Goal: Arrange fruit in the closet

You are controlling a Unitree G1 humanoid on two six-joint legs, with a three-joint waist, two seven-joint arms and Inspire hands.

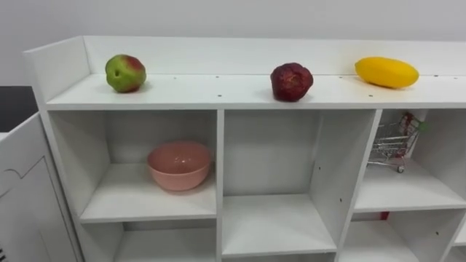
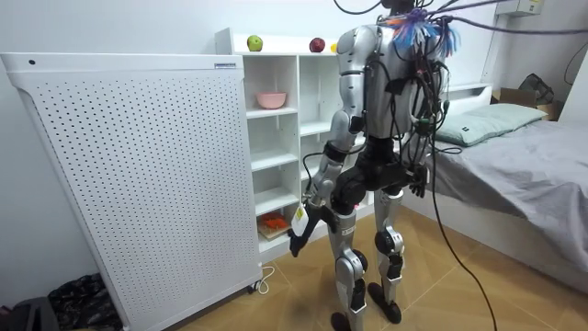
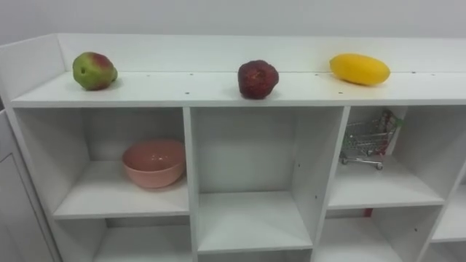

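**Three fruits lined up on the closet's top board, robot standing before it with both hands low**

Closest to me, a white perforated panel takes up the left half of the room view. Just past its right edge the robot stands upright on the wooden floor at centre frame, turned toward the white closet. Its left hand hangs low at centre, ahead of its thighs. Its right hand sits by the hip among the cables, right of centre. Both hands are open. A bed fills the right edge.

Through the head cameras, a pink bowl sits in the cubby at centre left, directly under the top board. A small wire shopping cart stands in the cubby at the right edge.

Above them, the fruit rests on the top board in a row, each piece well apart from the next. A green-and-red apple is at upper left near the side wall. A dark red fruit is right of centre, and a yellow fruit lies lengthwise at upper right.
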